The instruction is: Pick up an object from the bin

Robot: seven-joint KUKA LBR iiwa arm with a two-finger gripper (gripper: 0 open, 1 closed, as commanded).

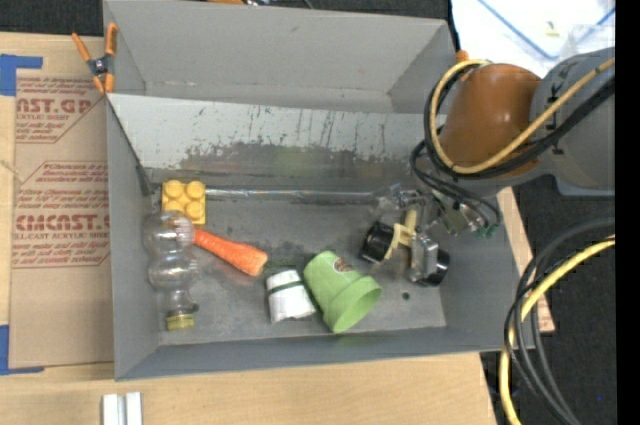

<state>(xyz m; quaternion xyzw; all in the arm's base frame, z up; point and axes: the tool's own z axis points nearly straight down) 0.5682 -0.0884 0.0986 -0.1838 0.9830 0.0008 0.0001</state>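
Camera view, right of centre: shows the two-finger gripper (pixel 408 247) lowered beside a small black round plastic piece (pixel 376 242), probably to grasp it; cannot tell how wide open.

The bin (pixel 300 43) is plain grey, its far wall streaked with pale scuffs. At the left are a yellow block (pixel 184 198), an orange carrot (pixel 232 253) and a clear bottle (pixel 168 253) with a brass-coloured cap (pixel 180 319). Near the middle are a white tub (pixel 288 296) with a dark band and a light green cup (pixel 342 290). The arm's cover (pixel 490 118) is orange-brown.

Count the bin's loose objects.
6: yellow block, clear plastic bottle, orange carrot at left; white cylinder, green plastic cup mid-front; small black object beside the gripper; others possibly hidden.
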